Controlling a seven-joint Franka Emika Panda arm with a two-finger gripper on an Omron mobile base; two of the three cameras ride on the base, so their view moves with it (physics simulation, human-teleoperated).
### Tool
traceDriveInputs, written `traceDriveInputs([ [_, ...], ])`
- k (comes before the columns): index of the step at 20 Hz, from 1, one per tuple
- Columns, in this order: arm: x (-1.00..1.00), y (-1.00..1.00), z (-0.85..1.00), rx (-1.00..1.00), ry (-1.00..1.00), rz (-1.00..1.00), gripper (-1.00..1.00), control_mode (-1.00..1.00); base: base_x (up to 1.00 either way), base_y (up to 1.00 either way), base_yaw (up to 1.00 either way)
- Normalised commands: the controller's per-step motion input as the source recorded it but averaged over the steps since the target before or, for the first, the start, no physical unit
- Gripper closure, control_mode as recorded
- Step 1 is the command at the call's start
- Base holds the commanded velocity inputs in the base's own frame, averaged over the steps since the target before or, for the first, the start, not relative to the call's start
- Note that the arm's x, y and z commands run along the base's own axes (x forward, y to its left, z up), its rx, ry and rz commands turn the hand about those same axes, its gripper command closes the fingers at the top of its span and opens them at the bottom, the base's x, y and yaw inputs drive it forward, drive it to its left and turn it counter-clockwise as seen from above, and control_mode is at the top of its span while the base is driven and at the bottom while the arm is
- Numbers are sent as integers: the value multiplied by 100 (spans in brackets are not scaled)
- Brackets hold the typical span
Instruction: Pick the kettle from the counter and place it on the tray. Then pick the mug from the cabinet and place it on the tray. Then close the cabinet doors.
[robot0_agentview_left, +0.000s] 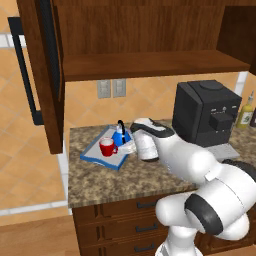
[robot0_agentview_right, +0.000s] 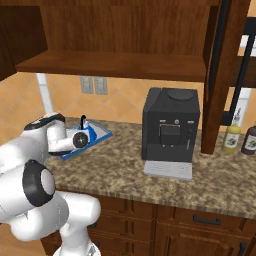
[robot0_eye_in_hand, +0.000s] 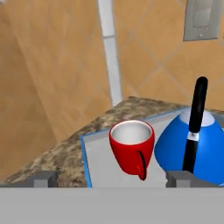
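Note:
The red mug (robot0_eye_in_hand: 131, 146) stands upright on the grey, blue-rimmed tray (robot0_eye_in_hand: 98, 166), with its handle turned toward the hand camera. The blue kettle (robot0_eye_in_hand: 192, 146) stands right beside it on the same tray. My gripper (robot0_eye_in_hand: 113, 178) is open just to the right of the mug, its fingertips (robot0_eye_in_hand: 46, 178) spread wide and touching nothing. In the left base view the mug (robot0_agentview_left: 106, 147) and kettle (robot0_agentview_left: 121, 135) sit on the tray (robot0_agentview_left: 95, 152) at the counter's (robot0_agentview_left: 125, 175) left end, with the gripper (robot0_agentview_left: 130, 147) next to them. The cabinet (robot0_agentview_left: 150, 30) is open, its shelf (robot0_agentview_left: 150, 65) bare. Both cabinet doors (robot0_agentview_left: 45, 75) (robot0_agentview_right: 220, 75) are swung out.
A large black coffee machine (robot0_agentview_left: 207, 112) (robot0_agentview_right: 170, 125) stands on the counter right of the tray. Bottles (robot0_agentview_right: 231, 135) stand at the far right. The open left door's lower edge hangs close over the counter's left corner. Wall outlets (robot0_agentview_left: 111, 88) sit behind the tray.

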Motion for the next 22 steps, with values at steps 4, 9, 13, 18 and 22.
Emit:
traceDriveInputs([
  [4,-31,-14,99,0,38,-16,-100,-100,0,0,0],
  [9,1,-2,25,-2,24,-11,-100,-100,0,0,0],
  [13,0,0,0,0,0,0,-100,-100,0,0,0],
  [18,-2,0,0,0,0,0,-100,-100,0,0,0],
  [22,-30,8,0,-1,-4,0,-100,-100,0,0,0],
])
